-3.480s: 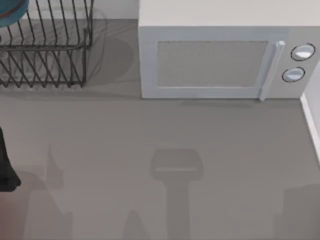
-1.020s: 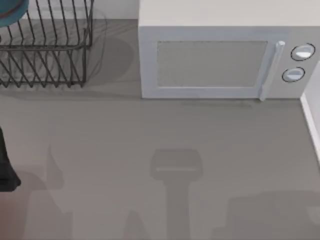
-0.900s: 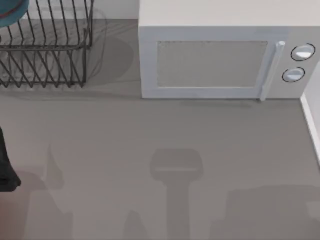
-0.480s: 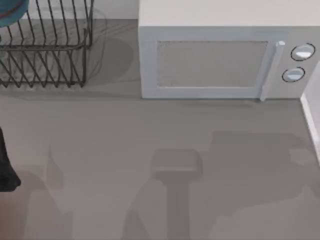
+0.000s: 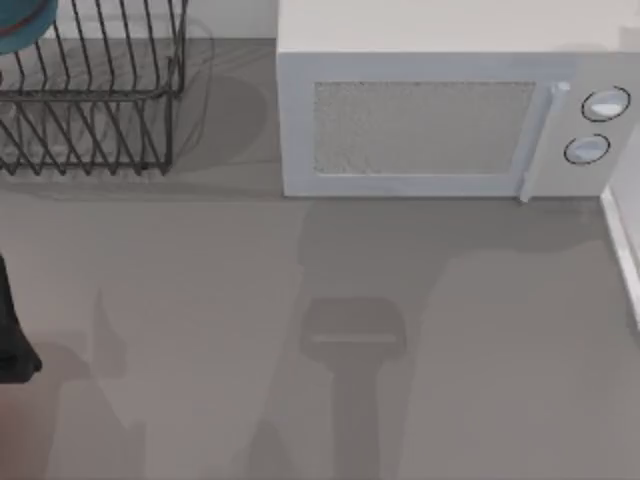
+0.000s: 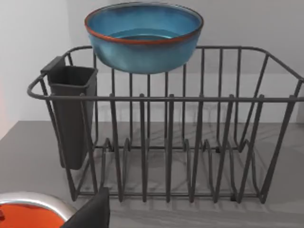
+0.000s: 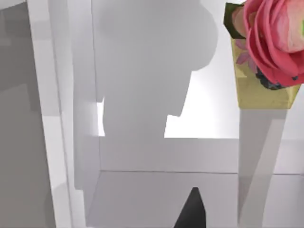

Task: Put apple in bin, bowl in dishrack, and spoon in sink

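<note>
The teal-blue bowl (image 6: 144, 35) with its reddish-brown rim sits high at the far side of the dark wire dishrack (image 6: 166, 142); in the top view the bowl (image 5: 20, 25) and dishrack (image 5: 90, 100) are at the back left. My left arm (image 5: 10, 330) is at the table's left edge, and one dark fingertip (image 6: 92, 214) of its gripper shows in front of the rack. One dark fingertip (image 7: 192, 211) of my right gripper points at white walls. The apple, spoon and sink are out of view.
A white microwave (image 5: 450, 120) stands at the back right. A dark utensil cup (image 6: 71, 114) hangs on the rack's end. A metal-rimmed round thing with an orange-red inside (image 6: 28, 213) lies near the left gripper. A pink flower in a yellow pot (image 7: 266, 52) stands beside the white walls.
A broad shadow has swept from the table's front right up to the microwave's front. My left arm, the bowl and the dishrack have not moved.
</note>
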Robot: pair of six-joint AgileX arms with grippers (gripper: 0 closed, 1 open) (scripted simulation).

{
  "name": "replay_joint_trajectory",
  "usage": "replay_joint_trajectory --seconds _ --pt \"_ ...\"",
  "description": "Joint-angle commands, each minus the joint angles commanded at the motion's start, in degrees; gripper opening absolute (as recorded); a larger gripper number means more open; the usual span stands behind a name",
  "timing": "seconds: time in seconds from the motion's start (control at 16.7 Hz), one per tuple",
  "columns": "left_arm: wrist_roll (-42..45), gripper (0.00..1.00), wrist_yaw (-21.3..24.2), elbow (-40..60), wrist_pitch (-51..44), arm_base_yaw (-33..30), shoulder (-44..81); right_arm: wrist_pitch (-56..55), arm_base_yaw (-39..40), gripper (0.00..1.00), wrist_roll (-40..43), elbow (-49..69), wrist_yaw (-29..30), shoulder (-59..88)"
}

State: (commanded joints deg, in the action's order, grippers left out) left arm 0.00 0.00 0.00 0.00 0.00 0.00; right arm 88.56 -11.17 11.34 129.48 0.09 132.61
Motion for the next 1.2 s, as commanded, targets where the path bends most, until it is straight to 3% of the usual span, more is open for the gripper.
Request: replay_joint_trajectory --seconds 0.3,0.54,1.2 --pt "0.0 1.00 0.0 0.0 0.0 0.0 0.0 5.8 1.6 0.00 -1.8 24.4 0.3 16.0" --pt "0.0 1.00 0.0 0.0 0.0 0.0 0.0 8.2 2.4 0.00 -2.8 34.8 0.4 23.2" --pt "0.0 1.00 0.0 0.0 0.0 0.0 0.0 5.1 2.3 0.00 -3.1 32.3 0.4 23.0"
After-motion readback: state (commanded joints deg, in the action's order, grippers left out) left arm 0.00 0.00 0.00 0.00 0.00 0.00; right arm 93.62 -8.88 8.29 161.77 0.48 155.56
